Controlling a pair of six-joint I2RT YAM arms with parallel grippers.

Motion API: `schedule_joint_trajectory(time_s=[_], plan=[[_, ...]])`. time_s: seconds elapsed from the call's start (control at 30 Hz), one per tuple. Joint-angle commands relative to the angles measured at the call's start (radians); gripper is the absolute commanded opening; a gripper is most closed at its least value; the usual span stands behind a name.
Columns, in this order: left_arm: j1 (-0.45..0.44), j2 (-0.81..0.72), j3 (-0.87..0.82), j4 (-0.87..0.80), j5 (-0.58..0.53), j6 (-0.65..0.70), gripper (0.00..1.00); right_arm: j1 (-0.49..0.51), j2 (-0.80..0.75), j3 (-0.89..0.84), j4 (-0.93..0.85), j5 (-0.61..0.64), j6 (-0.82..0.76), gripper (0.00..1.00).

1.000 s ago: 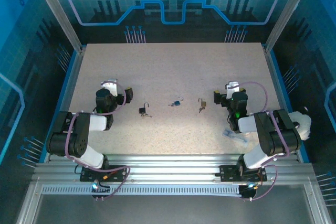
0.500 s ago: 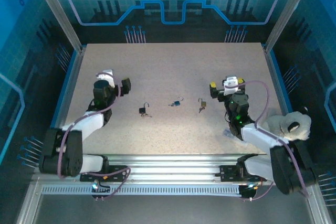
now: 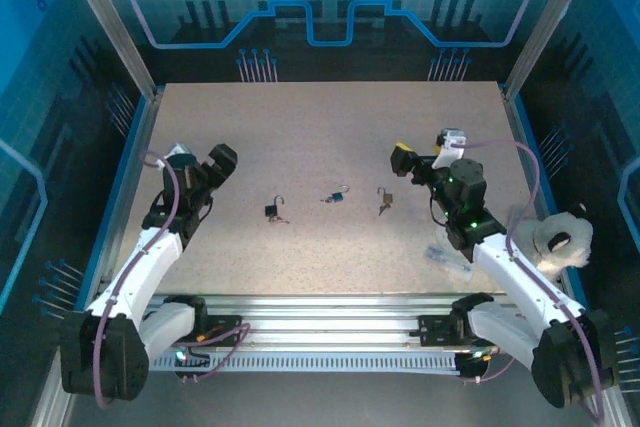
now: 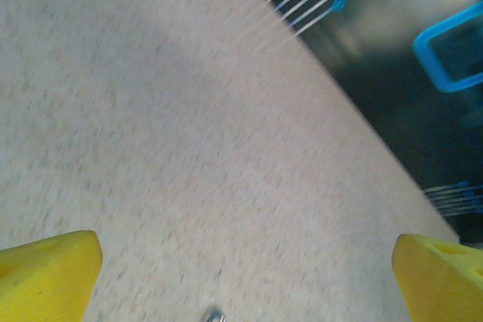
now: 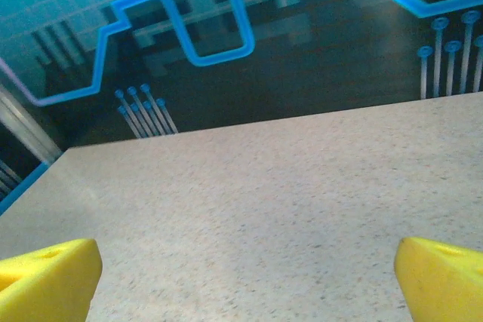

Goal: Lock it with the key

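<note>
Over the table [image 3: 330, 127], the left end effector [image 3: 200, 156] and right end effector [image 3: 428, 150] have advanced, both apparently wide open.

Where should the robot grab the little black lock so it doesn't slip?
Grab the black padlock by its chunky body, probably straight down from above. It lies flat on the table, its thin open shackle pointing to the far side, so the body's left and right edges look easiest to pinch.

The table [image 3: 330, 127] bears a black padlock [image 3: 271, 211], blue padlock [image 3: 337, 196], brass padlock [image 3: 384, 203].
</note>
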Motion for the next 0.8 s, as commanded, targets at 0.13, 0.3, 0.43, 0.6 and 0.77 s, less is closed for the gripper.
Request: schedule_joint_trajectory(time_s=[0.13,0.3,0.43,0.6,0.77], plan=[[-0.135,0.086,0.105,-0.312,-0.086,-0.05,0.99,0.117,-0.019,0.125,-0.36,0.116,-0.035,1.0],[-0.234,0.163,0.137,-0.361,-0.122,-0.069,0.99,0.186,-0.013,0.139,-0.441,0.171,-0.056,1.0],[-0.292,0.208,0.174,-0.395,-0.133,-0.072,0.99,0.241,-0.02,0.11,-0.422,0.239,-0.081,1.0],[-0.345,0.301,0.21,-0.431,-0.129,-0.029,0.99,0.276,-0.028,0.086,-0.428,0.264,-0.099,1.0],[-0.361,0.418,0.259,-0.432,-0.092,0.012,0.99,0.291,-0.022,0.078,-0.399,0.229,-0.101,1.0]])
